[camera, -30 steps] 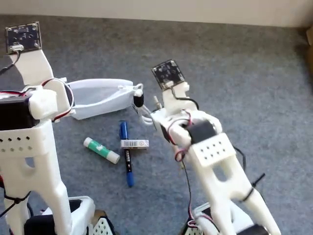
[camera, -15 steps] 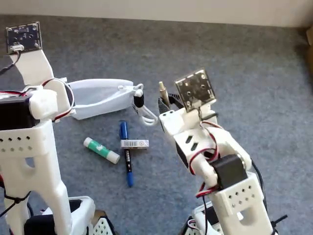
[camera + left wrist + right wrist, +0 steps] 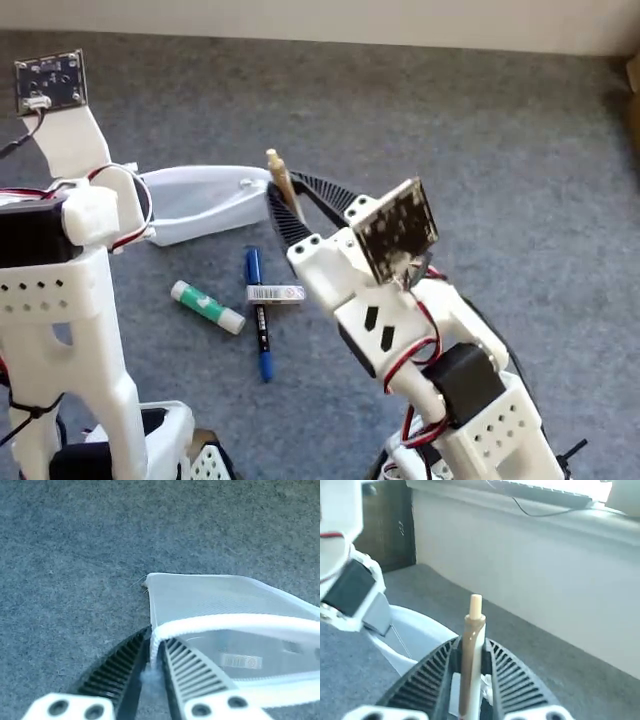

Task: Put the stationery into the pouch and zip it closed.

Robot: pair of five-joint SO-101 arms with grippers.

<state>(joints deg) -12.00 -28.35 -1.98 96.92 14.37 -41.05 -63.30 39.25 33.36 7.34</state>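
Grey carpet (image 3: 500, 150) carries glue stick (image 3: 207, 307), marker (image 3: 259, 315) and labelled block (image 3: 275, 294) outside the pouch (image 3: 205, 200), whose edge the left gripper (image 3: 156, 647) pinches, while the right gripper (image 3: 471, 644) clamps a pen (image 3: 279, 178) near its end; zipping is pending.

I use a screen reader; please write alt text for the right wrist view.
A tan pen is clamped between the right gripper's black ribbed fingers. Behind it, the white pouch lies on grey carpet.

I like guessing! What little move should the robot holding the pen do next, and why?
Probably tilt the pen down toward the pouch mouth: the right hand grips it pointing up near the pouch, whose edge the left hand pinches.
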